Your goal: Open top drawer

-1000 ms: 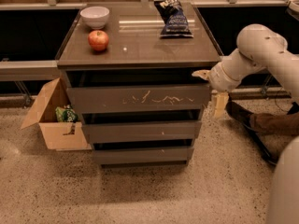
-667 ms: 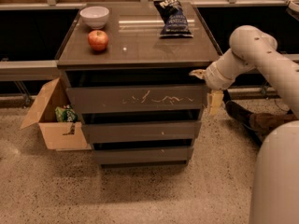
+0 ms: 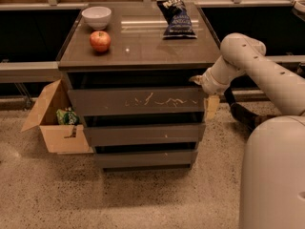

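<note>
The top drawer (image 3: 138, 100) is the tall grey-brown front with white squiggly scratches, just under the cabinet's top. A dark gap shows above its front. My gripper (image 3: 196, 79) is at the drawer's upper right corner, reaching into that gap from the right. The white arm (image 3: 248, 63) comes in from the right side.
On the cabinet top (image 3: 138, 42) sit a white bowl (image 3: 96, 17), a red apple (image 3: 100, 41) and a dark chip bag (image 3: 175, 17). Two shorter drawer fronts (image 3: 143, 133) lie below. An open cardboard box (image 3: 57, 120) stands at the left on the speckled floor.
The arm has shifted left and its elbow has come closer to the cabinet. The gripper stays at the drawer's upper right corner. The drawer front looks much the same.
</note>
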Controlling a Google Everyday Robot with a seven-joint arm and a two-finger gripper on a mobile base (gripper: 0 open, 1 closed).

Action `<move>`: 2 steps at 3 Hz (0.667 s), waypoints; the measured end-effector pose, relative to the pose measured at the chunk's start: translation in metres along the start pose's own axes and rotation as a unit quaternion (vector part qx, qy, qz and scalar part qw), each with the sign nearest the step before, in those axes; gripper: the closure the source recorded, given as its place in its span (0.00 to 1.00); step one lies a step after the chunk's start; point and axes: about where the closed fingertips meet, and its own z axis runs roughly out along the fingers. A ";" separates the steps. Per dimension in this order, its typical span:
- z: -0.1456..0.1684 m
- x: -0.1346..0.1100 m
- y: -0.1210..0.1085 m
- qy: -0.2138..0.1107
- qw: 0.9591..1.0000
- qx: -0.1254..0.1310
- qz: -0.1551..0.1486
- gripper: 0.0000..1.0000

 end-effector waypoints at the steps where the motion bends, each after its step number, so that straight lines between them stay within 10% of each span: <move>1: 0.015 -0.003 0.002 0.002 1.000 -0.011 0.011 0.00; 2: 0.021 -0.007 0.007 0.002 1.000 -0.016 0.015 0.18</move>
